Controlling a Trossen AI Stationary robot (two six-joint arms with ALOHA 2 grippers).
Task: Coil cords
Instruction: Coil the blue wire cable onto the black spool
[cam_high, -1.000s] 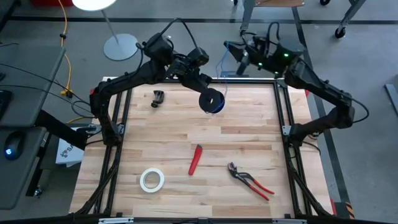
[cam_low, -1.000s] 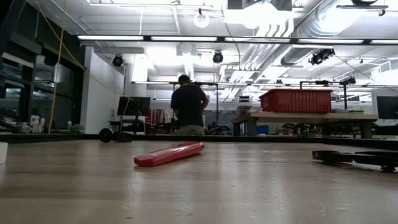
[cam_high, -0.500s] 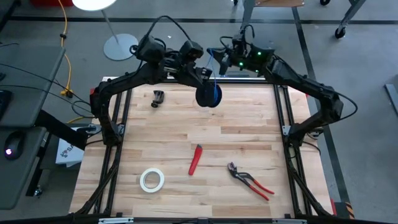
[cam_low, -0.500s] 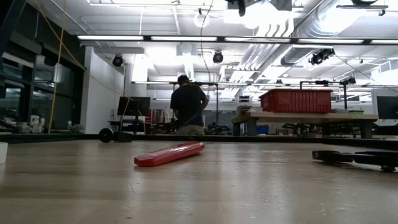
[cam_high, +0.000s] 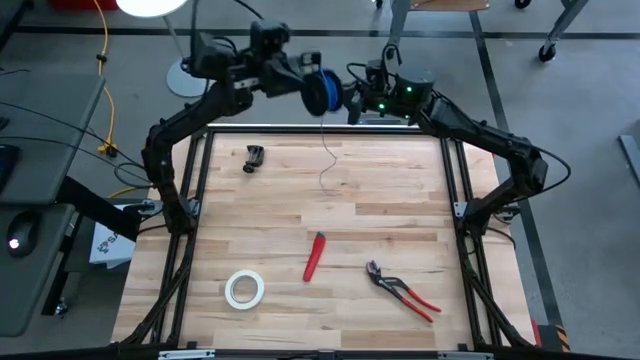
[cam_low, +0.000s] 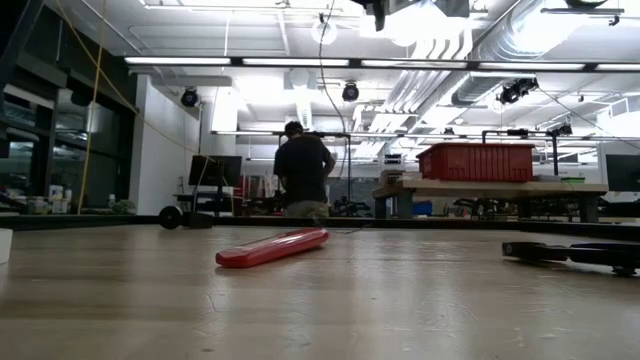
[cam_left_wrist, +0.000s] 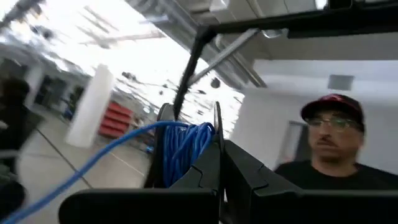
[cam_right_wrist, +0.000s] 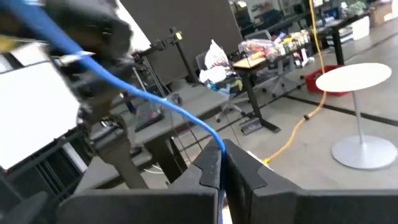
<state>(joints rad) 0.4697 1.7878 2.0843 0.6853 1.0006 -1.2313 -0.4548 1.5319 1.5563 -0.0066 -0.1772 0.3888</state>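
A black round spool (cam_high: 318, 92) wound with thin blue wire is held up over the table's far edge by my left gripper (cam_high: 300, 85), which is shut on it. My right gripper (cam_high: 352, 100) is just right of the spool, shut on the blue wire (cam_right_wrist: 155, 106). The spool shows close up in the left wrist view (cam_left_wrist: 186, 149). The loose wire (cam_high: 325, 150) hangs down from the grippers, and its lower end lies on the table (cam_high: 322, 185). In the low view the wire (cam_low: 322, 110) is a thin hanging line. My left gripper pinches one flange of the spool (cam_left_wrist: 217, 127) at its rim between its two fingers. The spool is lifted clear of the table, edge-on to the high view. My right gripper pinches the single blue wire (cam_right_wrist: 214, 138) between its fingertips. From there the wire runs in a slight curve to the spool (cam_right_wrist: 93, 28), and the rest hangs below.
On the table lie a small black clip (cam_high: 255, 157) at the far left, a red tool (cam_high: 315, 256) in the middle, a white tape roll (cam_high: 244, 289) near the front left and red-handled pliers (cam_high: 400, 290) at the front right. A person (cam_low: 303, 170) stands in the room behind.
My left gripper has risen and gone toward the table's far edge with the spool, turning it from face-on to edge-on. My right gripper has gone left, toward the spool. A length of wire now hangs down to the table.
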